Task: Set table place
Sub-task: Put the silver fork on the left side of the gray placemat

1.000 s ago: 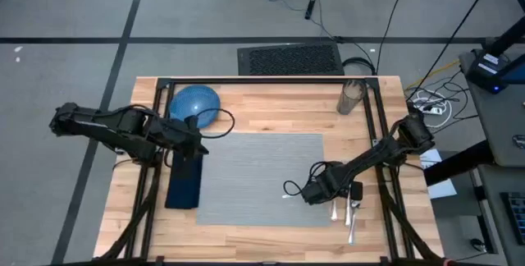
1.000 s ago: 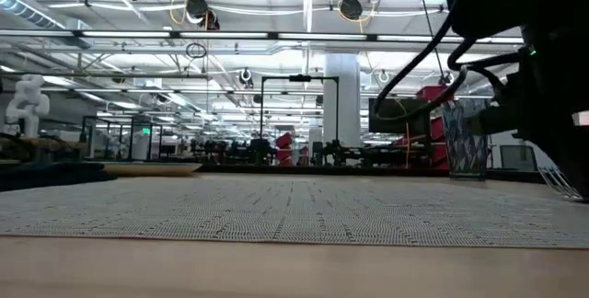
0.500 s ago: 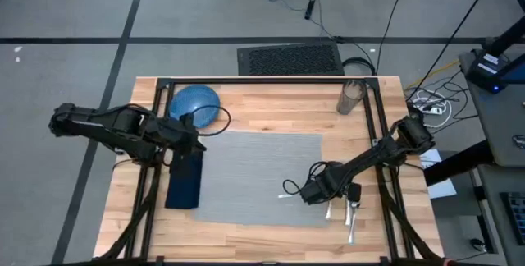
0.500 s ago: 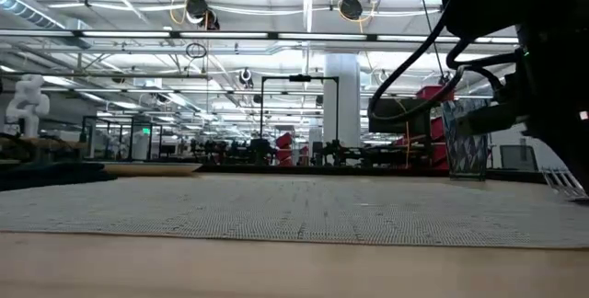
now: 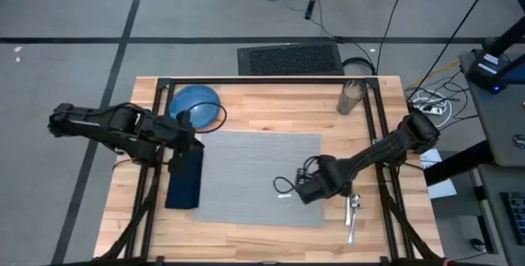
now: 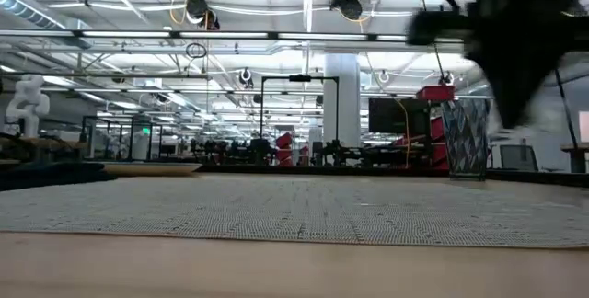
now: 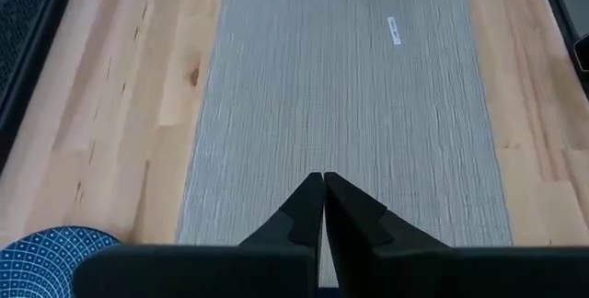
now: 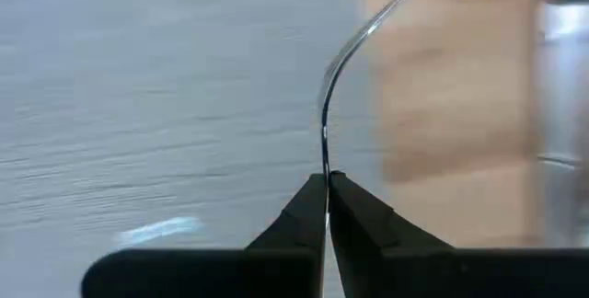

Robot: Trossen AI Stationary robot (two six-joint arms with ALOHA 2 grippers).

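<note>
The light-grey placemat [image 5: 250, 176] lies flat in the middle of the wooden table [image 5: 271, 106], its white tag [image 5: 284, 194] near its right end. My right gripper [image 5: 297, 190] hovers over the mat's right part, shut on a thin silver piece of cutlery [image 8: 324, 142]. My left gripper [image 7: 322, 180] is shut with nothing in it and hangs over the mat's left edge, between the blue dish [image 5: 195, 103] and the navy napkin [image 5: 184, 180]. More cutlery [image 5: 353, 213] lies on the wood right of the mat. My right gripper pinches the silver cutlery piece between its two fingertips [image 8: 311, 197], at one end of the thin metal [image 8: 324, 165]. The piece shows edge-on and runs on past the fingers in a curve. It appears lifted clear above the mat; which kind of utensil it is I cannot tell.
A patterned glass [image 5: 351, 98] stands at the table's far right. Black frame rails [image 5: 262, 81] run along the far edge and down both sides. A dark mat [image 5: 289, 58] lies on the floor beyond the table.
My right gripper has risen from the cutlery group on the wood and gone toward the table's left, over the placemat's right part, carrying one silver piece with it. The other cutlery has stayed where it was.
</note>
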